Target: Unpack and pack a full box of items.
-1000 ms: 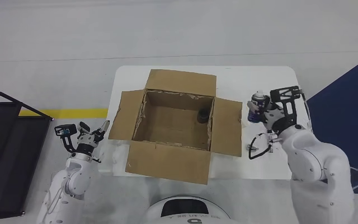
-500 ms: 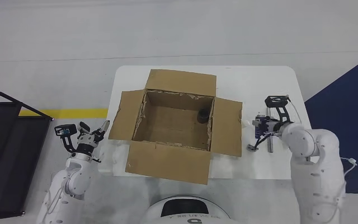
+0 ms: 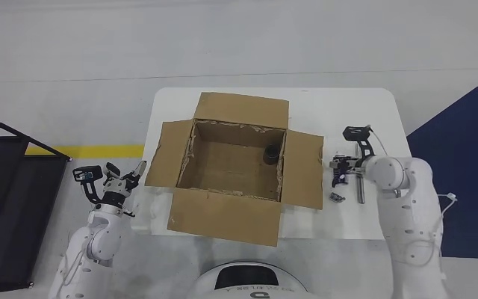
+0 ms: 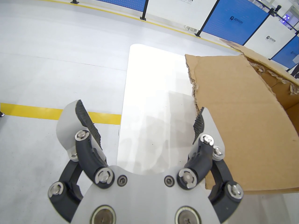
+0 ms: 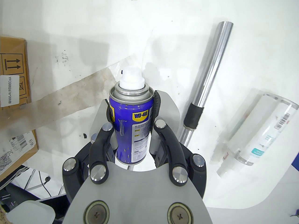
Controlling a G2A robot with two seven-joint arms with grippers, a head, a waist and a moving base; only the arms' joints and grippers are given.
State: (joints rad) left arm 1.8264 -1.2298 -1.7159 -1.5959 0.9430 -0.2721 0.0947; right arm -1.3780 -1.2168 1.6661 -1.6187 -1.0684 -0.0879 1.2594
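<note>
**Unpacking stage: spray can in right jaws, beside the box**

Worktop (image 3: 358, 105): white, carries everything. Its right strip appears to serve as the lay-out area for unpacked goods, within the right arm's reach and clear of the flaps.

Box (image 3: 243, 110): brown cardboard, mid-worktop, all four flaps folded outward. This is probably so that the opening stays free for reaching in from above. The interior is nearly bare, so I judge unpacking close to finished and packing not yet begun.

Left jaws: spread apart and holding nothing. They sit off the worktop's left edge, near the box's left flap. Likely parked there to keep out of the way.

Right jaws: clamped on the can body from both sides below its shoulder, leaving the nozzle free.

Metal tube (image 5: 210, 75): lies flat on the right strip, just beside the can.

Clear bottle (image 5: 257, 129): lies on its side further out, near the worktop edge.

Spray can (image 5: 130, 122): blue with a white nozzle, between the box's right flap and the tube. I cannot tell whether it touches the worktop. The spot suits setting it down with the other unpacked goods.

Dark item (image 3: 271, 155): against the box's right wall at the far corner, probably next out.

Small part (image 3: 336, 197): on the worktop beside the right flap, too small to identify.
</note>
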